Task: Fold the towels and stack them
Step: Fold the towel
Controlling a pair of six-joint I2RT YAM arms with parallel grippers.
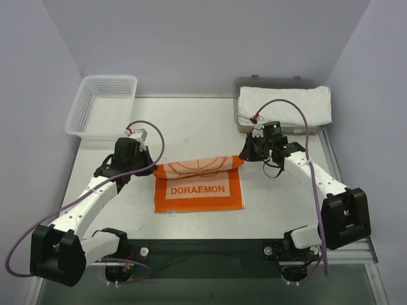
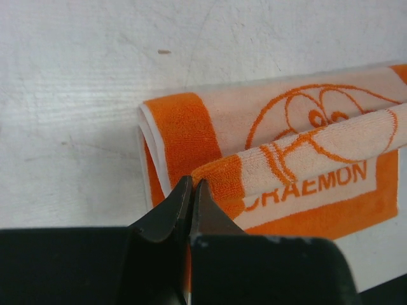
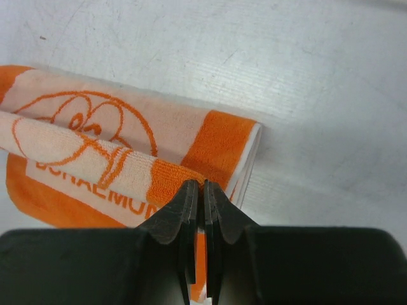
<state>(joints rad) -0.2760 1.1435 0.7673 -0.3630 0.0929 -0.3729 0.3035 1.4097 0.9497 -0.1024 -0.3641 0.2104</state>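
Orange towel sits dead centre on the tabletop: orange border, pale panel, DORAEMON in block letters. Its far edge is lifted and curled back over the rest, showing an orange line drawing of a cartoon face. Left claw is pinched tight on the raised corner at 10 o'clock of the towel, and right claw is clamped on the corner at 2 o'clock.

At 10 o'clock on the tabletop stands a white mesh basket. At 1 o'clock there's a grey tray with folded white towels in it, spilling over its right rim. I can't tell how many.

The curled edge hides part of the face, and in both wrist views it covers some of the lettering.
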